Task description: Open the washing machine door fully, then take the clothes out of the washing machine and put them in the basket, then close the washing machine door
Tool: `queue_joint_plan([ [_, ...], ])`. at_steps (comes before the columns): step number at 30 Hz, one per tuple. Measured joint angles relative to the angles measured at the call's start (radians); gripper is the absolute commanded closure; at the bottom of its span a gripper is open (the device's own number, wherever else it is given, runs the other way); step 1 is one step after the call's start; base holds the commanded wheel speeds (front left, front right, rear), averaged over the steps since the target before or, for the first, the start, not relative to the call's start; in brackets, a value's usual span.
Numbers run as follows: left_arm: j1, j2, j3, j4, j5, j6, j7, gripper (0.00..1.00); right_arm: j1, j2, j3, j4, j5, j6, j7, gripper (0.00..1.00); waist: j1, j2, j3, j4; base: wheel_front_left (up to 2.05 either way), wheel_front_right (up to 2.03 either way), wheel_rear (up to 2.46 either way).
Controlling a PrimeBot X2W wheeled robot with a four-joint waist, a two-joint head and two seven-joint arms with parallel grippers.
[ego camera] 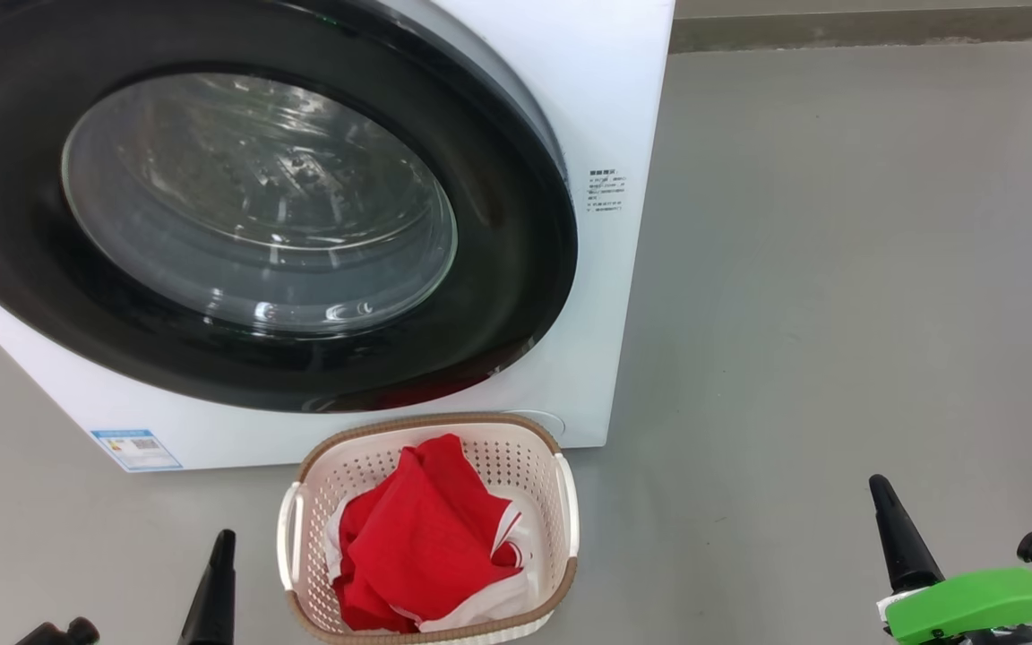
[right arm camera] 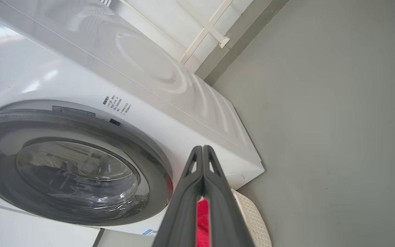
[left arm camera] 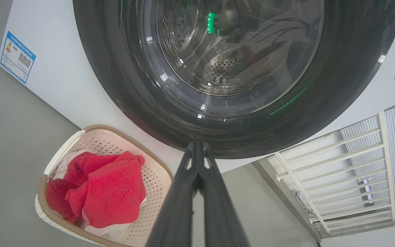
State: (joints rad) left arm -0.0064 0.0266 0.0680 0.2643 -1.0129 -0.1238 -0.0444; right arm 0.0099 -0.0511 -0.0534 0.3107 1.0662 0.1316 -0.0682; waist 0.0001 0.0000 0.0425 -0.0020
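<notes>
1. The washing machine (ego camera: pixel 610 107) is standing on the grey floor (ego camera: pixel 838 269), its white front facing the robot.
2. The washing machine door (ego camera: pixel 516 269) is lying flush against that front, apparently closed (the drum behind the glass is showing no red).
3. The basket (ego camera: pixel 431 419) is sitting on the floor just in front of the machine, below the door.
4. The clothes (ego camera: pixel 426 537) are lying heaped inside it, red with white trim.
5. The left claw (left arm camera: pixel 197 147) and right claw (right arm camera: pixel 202 149) are hovering clenched and empty, clear of door and basket. The closing step is seemingly finishing; the next move is calling only for confirming the latch, perhaps with a firm push on the rim.
</notes>
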Motion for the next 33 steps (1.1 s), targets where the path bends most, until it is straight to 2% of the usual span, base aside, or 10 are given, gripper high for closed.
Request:
queue_joint_plan([
  [33,-0.027,0.002,0.006,0.001,-0.339,0.000,0.089,1.00,-0.043,-0.001,-0.032,-0.021,0.319,0.000,0.095,1.00,0.0000,0.0000,-0.023,0.001,0.00,0.00,0.00],
])
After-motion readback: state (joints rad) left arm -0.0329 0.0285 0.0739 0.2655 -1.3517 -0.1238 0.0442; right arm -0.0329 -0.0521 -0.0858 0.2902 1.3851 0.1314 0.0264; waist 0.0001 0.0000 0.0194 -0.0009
